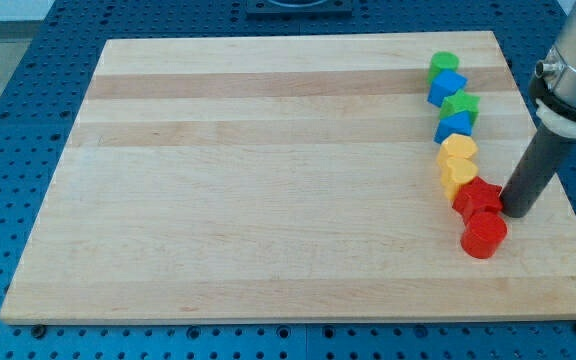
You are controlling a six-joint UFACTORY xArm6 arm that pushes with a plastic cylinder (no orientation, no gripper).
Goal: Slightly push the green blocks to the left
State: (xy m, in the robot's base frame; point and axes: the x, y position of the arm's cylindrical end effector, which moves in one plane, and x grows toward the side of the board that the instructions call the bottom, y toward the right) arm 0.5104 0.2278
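Blocks (pixel 458 150) in column nr board's (pixel 268 170) right edge.

There is only one view, so no part of the scene is shared with another. The camera looks down on the wooden tabletop (pixel 268 180) from above and from the side of the view's bottom, at a slant: the far edge at the view's top appears shorter than the near edge. It stands far enough to take in almost the whole tabletop, with the blue perforated base (pixel 8 150) around it. The rod enters from the view's upper right, and my tip (pixel 516 212) shows near the right edge.
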